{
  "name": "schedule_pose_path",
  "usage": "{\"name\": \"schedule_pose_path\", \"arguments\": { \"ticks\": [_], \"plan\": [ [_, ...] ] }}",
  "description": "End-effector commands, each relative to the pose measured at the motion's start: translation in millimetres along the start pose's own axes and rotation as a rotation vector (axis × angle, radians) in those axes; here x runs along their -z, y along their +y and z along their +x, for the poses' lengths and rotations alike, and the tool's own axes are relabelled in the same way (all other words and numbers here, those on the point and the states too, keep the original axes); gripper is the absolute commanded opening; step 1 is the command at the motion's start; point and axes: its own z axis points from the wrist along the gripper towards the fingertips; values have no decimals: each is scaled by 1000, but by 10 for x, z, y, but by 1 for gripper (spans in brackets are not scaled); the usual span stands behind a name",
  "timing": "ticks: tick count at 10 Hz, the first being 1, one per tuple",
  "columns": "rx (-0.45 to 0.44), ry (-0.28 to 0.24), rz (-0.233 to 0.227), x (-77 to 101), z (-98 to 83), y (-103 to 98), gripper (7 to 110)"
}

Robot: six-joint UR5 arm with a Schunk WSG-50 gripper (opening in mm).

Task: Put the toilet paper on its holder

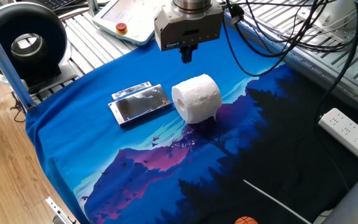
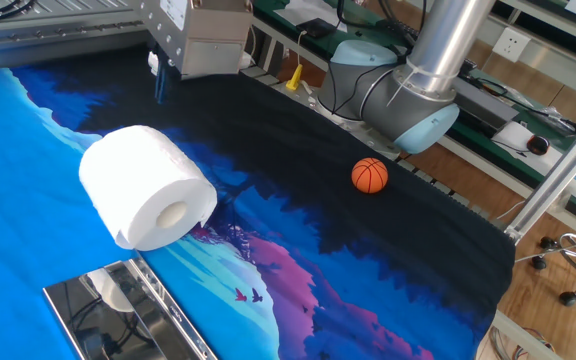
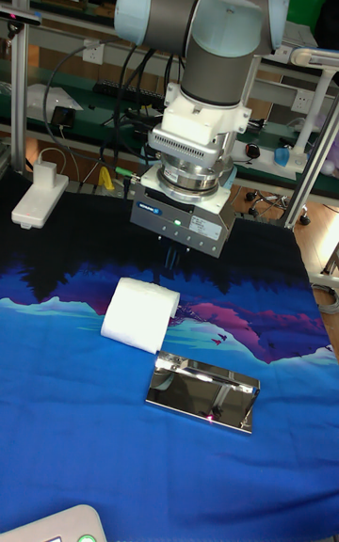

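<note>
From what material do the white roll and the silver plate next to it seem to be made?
The toilet paper looks like soft, matte white paper; its surface shows a faint embossed texture and a hollow core. The holder appears to be polished metal, probably steel: its mirror-like face reflects the surroundings and its edges look folded up.

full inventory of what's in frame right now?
toilet paper: 1, white, lying on its side mid-cloth, nothing gripping it
holder: 1, shiny silver, flat on the cloth beside the roll, apart from it
cloth: 1, blue and purple mountain print, covering the table
ball: 1, small, orange, on the dark part of the cloth
pendant: 1, white with red button, on the slatted surface past the cloth
power strip: 1, white, on the cloth near its edge
fan-like ring: 1, black, at the table corner
gripper: 1, dark fingers together, above the cloth behind the roll
</note>
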Motion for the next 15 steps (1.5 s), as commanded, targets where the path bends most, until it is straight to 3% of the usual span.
{"name": "schedule_pose_path", "arguments": {
  "ticks": [1, 2, 4, 5, 7, 9, 10, 13, 15],
  "plan": [
    [15, -39, -12, 14, -97, 25, 7],
    [39, -52, 7, 15, -131, -19, 7],
    [43, 30, 16, 13, 72, -47, 7],
    [46, 42, 19, 14, 102, -55, 7],
    [55, 37, 19, -45, -70, 1, 7],
    [30, 63, 75, 122, 66, -130, 7],
    [34, 83, 66, 124, 116, -109, 7],
    [67, 41, 35, 114, 13, -31, 7],
    [114, -33, 13, 112, -172, 32, 7]
  ]
}}
